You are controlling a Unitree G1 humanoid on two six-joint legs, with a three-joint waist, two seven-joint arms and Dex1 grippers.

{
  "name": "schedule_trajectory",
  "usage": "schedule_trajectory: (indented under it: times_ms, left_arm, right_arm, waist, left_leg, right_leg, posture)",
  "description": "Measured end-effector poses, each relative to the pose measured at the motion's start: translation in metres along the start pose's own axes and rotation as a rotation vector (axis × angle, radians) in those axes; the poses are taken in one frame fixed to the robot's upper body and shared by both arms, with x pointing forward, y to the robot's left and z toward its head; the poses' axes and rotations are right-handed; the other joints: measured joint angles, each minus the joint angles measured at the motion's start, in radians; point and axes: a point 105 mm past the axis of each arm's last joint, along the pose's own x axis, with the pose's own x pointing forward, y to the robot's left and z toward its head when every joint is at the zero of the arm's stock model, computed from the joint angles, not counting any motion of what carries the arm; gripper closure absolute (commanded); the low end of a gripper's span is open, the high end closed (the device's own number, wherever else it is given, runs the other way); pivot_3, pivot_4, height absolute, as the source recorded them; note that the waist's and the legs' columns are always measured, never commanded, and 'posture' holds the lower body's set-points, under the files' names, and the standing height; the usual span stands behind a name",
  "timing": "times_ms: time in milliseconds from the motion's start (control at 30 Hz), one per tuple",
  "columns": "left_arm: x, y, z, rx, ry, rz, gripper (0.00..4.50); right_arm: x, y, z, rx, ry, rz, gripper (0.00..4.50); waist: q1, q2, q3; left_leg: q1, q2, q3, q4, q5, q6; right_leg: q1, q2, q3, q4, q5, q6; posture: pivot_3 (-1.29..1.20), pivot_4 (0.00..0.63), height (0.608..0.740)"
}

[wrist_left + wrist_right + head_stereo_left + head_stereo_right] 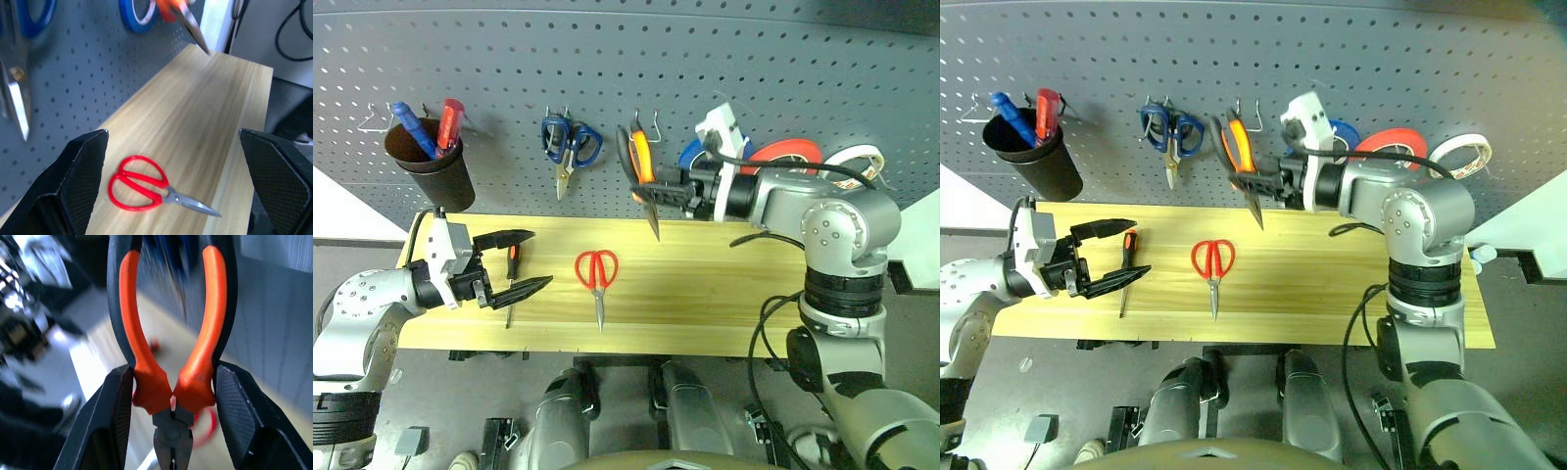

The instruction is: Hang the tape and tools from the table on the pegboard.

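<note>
1. Orange-and-black pliers sit clamped in the right end effector, whose two black fingers press on the handles just above the pivot, as the right wrist view shows. The handles rise toward a wire hook on the pegboard and the steel nose hangs down over the back edge of the counter.
2. By the look of them, the pliers are stiff, heavy for their size and nose-weighted. The rubbery grips should give good friction, but a hold this close to the pivot lets the handles close or splay, so the gap between them may need watching as it goes over the hook.
3. Red-handled scissors lie flat mid-counter, loops toward the pegboard, blades pointing at the front edge. They look light and thin, so likely awkward to lift off the wood; the loops are probably the best place to take hold, and the part to hang.
4. The slim screwdriver lies near the left end effector, which hovers with jaws spread wide and nothing between them. Its round handle may roll.
5. A red tape roll already hangs at the right of the pegboard, beside blue and white rolls.
6. Blue-handled scissors and a dark cup of tools hang further left.
</note>
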Motion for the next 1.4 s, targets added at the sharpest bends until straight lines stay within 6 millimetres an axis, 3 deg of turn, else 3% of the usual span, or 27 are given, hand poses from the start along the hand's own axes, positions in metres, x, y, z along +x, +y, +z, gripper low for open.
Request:
schedule_trajectory:
  times_ms: [300,533,700,933,1400]
  left_arm:
    - [-0.003,0.008,0.016,0.007,-0.051,0.018,0.0]
    - [-0.004,0.026,0.047,0.074,-0.134,0.055,0.0]
    - [-0.006,0.034,0.05,0.068,-0.136,0.062,0.0]
    - [-0.008,0.044,0.064,0.063,-0.182,0.096,0.0]
    - [-0.009,0.043,0.053,0.054,-0.161,0.123,0.0]
  right_arm:
    - [0.001,0.01,0.034,-0.028,-0.158,0.023,2.39]
    - [0.009,-0.006,0.06,-0.104,-0.267,-0.146,2.39]
    - [0.019,-0.026,0.059,-0.121,-0.292,-0.29,2.39]
    - [0.039,-0.024,0.062,-0.201,-0.335,-0.346,2.39]
    - [0.055,-0.037,0.046,-0.385,-0.285,-0.476,2.39]
  waist:
    - [0.0,0.0,-0.039]
    - [0.0,0.0,-0.062]
    - [-0.002,0.001,-0.07]
    - [-0.004,0.001,-0.082]
    - [-0.002,0.001,-0.1]
  left_leg:
    - [0.0,0.002,-0.001,0.007,0.002,0.002]
    - [0.001,0.002,-0.001,0.008,0.002,0.002]
    - [0.001,0.003,-0.001,0.008,0.003,0.001]
    - [0.001,0.003,-0.002,0.008,0.003,0.001]
    - [0.003,0.003,-0.002,0.009,0.003,0.001]
  right_leg:
    - [0.003,0.002,0.0,0.002,0.004,-0.004]
    - [0.003,0.002,0.0,0.003,0.004,-0.004]
    - [0.003,0.003,0.0,0.004,0.004,-0.004]
    - [0.004,0.003,0.0,0.004,0.004,-0.004]
    - [0.006,0.004,0.0,0.005,0.004,-0.004]
  posture:
    - [-0.07,0.078,0.73]
    - [-0.07,0.072,0.73]
    - [-0.07,0.065,0.73]
    - [-0.06,0.055,0.73]
    - [-0.05,0.065,0.73]
